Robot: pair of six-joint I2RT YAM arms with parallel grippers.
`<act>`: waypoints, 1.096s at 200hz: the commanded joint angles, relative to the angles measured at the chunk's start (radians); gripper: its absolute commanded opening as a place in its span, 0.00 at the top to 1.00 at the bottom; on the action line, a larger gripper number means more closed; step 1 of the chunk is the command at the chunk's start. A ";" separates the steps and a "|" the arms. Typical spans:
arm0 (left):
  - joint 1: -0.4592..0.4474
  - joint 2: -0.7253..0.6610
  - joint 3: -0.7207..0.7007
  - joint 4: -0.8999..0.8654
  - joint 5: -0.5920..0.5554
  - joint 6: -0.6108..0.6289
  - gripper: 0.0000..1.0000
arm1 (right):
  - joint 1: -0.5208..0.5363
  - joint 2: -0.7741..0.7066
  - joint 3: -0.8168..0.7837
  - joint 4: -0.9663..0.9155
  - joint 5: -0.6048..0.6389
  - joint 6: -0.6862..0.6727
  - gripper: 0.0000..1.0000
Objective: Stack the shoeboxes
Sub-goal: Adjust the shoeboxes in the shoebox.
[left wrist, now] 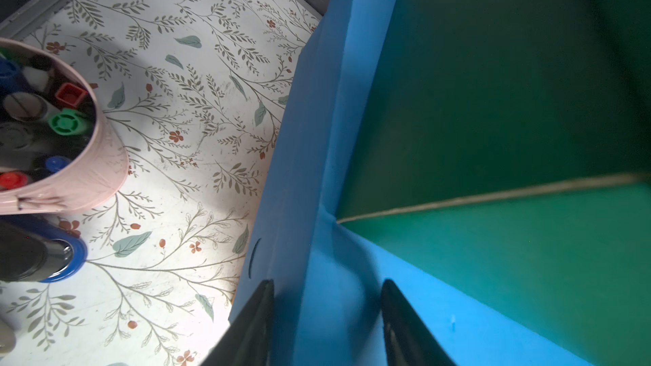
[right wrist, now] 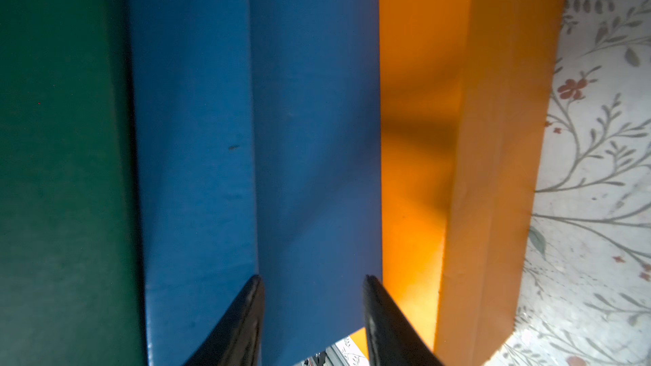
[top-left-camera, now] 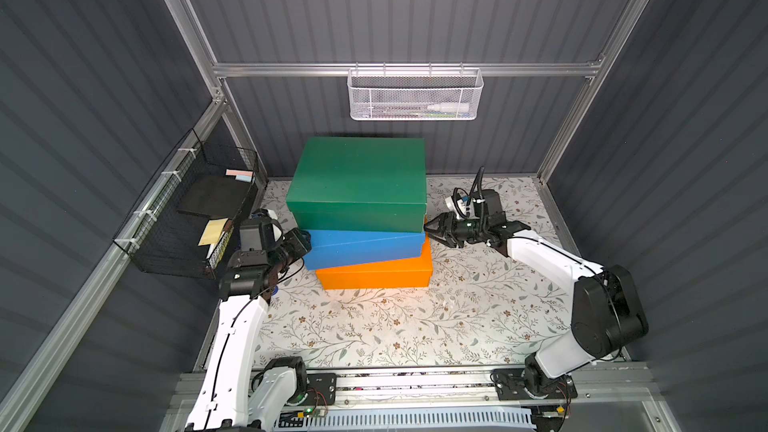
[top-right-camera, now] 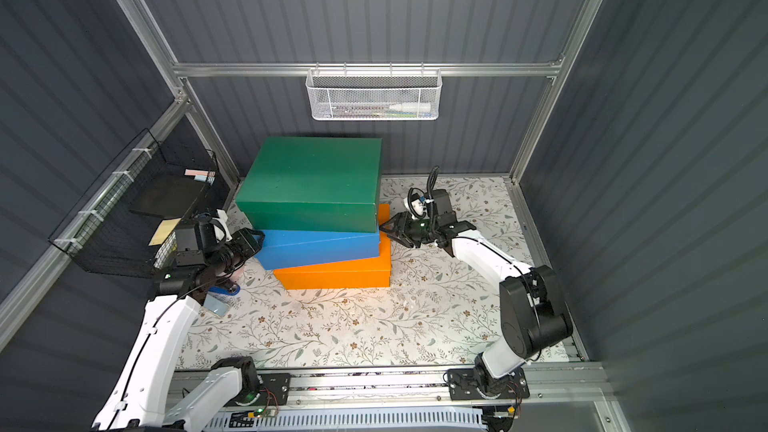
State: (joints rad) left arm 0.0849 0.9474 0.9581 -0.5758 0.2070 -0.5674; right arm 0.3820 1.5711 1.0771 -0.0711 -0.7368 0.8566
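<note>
Left gripper point(left wrist: 327, 286): jaws part-open, astride the upper corner of the blue box point(top-left-camera: 361, 245) at its left end; contact cannot be confirmed. Right gripper point(right wrist: 313, 279): jaws likewise part-open, tips at the opposite end wall of that box, below the lid rim, with nothing clamped between them. The blue box sits mid-stack, skewed on the orange box point(top-left-camera: 374, 274), which rests on the table point(top-left-camera: 415, 326). The green box point(top-left-camera: 357, 176) lies on top, offset toward the rear. Assessment: all three are probably light cardboard with a smooth, likely slippery finish, stiff at the corners and prone to flex mid-wall. The lids probably lift off, so they make poor holds. Recommended hold: opposed pressure on the end walls, low on the base and near the corners. Risk: nudging the blue box may shift the green one.
</note>
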 commanded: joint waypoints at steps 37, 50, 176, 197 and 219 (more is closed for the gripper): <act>-0.023 0.021 -0.030 -0.065 0.095 0.058 0.51 | 0.093 -0.102 -0.088 0.005 -0.028 0.010 0.51; -0.027 0.019 -0.030 -0.065 0.099 0.058 0.52 | 0.097 -0.127 -0.106 -0.004 -0.016 0.007 0.51; -0.128 -0.057 -0.072 -0.037 0.095 -0.044 0.55 | 0.092 -0.204 -0.120 -0.091 0.050 -0.045 0.49; -0.147 -0.059 -0.083 -0.021 0.097 -0.066 0.55 | 0.087 -0.200 -0.112 -0.093 0.053 -0.047 0.49; -0.172 -0.054 -0.091 -0.001 0.088 -0.084 0.55 | 0.083 -0.201 -0.108 -0.097 0.051 -0.052 0.49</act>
State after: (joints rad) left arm -0.0082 0.8795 0.9009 -0.5301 0.1215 -0.5919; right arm 0.4278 1.3659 0.9447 -0.1623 -0.5972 0.8272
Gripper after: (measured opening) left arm 0.451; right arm 0.508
